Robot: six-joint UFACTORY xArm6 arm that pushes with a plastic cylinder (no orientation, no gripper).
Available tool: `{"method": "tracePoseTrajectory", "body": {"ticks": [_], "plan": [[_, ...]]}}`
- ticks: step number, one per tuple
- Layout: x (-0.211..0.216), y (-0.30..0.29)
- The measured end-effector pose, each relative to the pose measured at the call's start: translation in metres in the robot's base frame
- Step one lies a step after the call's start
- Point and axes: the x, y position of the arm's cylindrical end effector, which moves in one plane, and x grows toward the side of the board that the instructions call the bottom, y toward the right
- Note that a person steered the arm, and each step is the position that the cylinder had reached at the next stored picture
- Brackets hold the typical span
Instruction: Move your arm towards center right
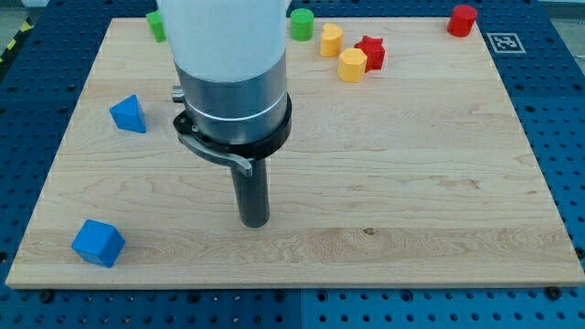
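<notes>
Near the middle of the table (430, 183), slightly toward the view's left and bottom, my tip (254, 222) rests on bare wood, touching no block. This arm carries no gripper — only the dark rod — so nothing is held or clamped.

The goal, the centre right of the board, lies across open wood toward the view's right, at about mid-height. That stretch looks free of obstacles. The yellow heart block, the yellow hexagon block and the red star block (370, 53) sit together near the view's top, well above a straight path, and the red cylinder (462, 20) stands in the top right corner. The two blue blocks — a blue wedge-like block (128, 114) and a blue cube (98, 242) — are off to the view's left, behind the direction of travel.

To do this well, I judge a straight slide rightward with a slight drift upward is best, keeping clear of the yellow and red cluster and stopping short of the right edge.
</notes>
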Motion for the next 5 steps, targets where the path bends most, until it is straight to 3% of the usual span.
{"method": "tracePoseTrajectory", "body": {"ticks": [2,3,4,5], "plan": [[-0.02,0.0],[-0.088,0.006],[-0.138,0.041],[-0.141,0.094]]}}
